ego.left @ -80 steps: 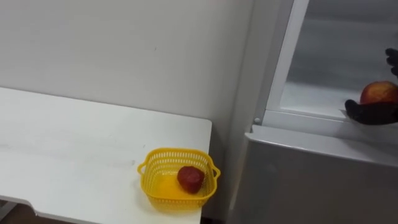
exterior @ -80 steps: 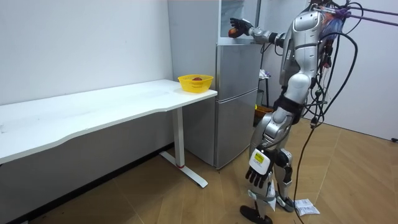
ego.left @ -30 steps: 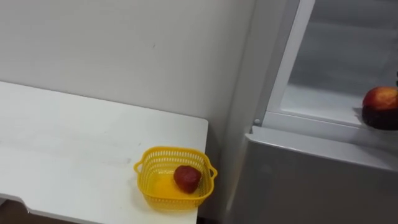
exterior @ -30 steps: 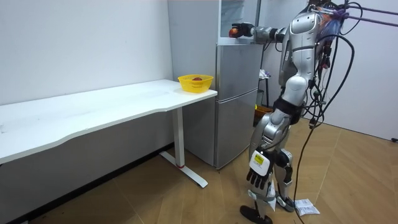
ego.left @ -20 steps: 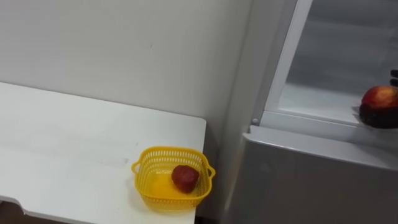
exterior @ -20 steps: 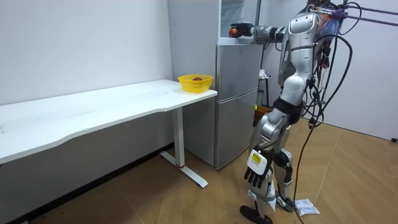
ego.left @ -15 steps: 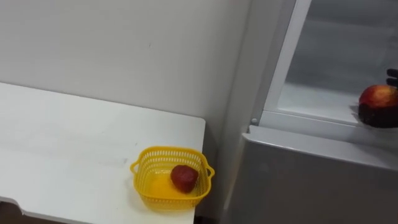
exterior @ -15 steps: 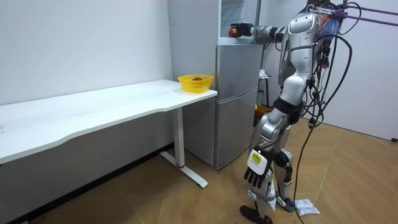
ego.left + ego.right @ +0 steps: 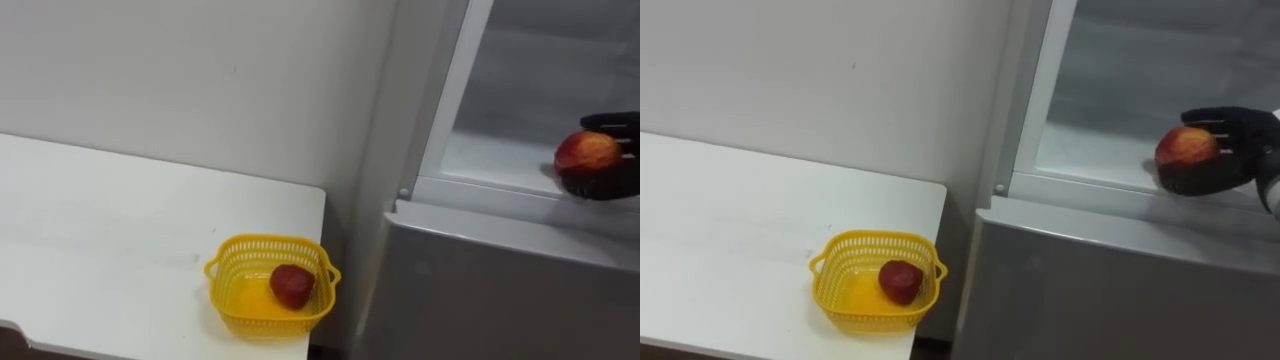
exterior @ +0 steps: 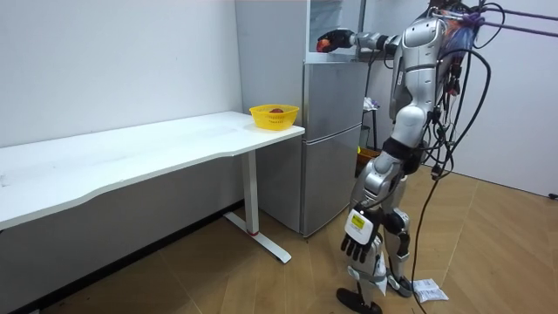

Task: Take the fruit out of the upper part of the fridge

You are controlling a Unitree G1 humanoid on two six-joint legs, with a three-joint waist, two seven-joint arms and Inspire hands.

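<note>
Right eye view: right hand point(image 9: 1202, 182), fingers curled round a red-yellow apple point(image 9: 1185, 147), at the open upper fridge point(image 9: 1110, 95); left hand point(image 10: 359, 237) hangs low, fingers relaxed.

Right hand point(image 9: 612, 182): at the view's right edge, dark fingers curled under and behind an apple point(image 9: 586, 153).
Apple: red and yellow, held just above the front lip of the fridge's point(image 9: 480, 285) open upper compartment.
Basket point(image 9: 262, 320): yellow, on the white table's point(image 9: 100, 230) corner beside the fridge (one dark red fruit point(image 9: 291, 285) inside).
</note>
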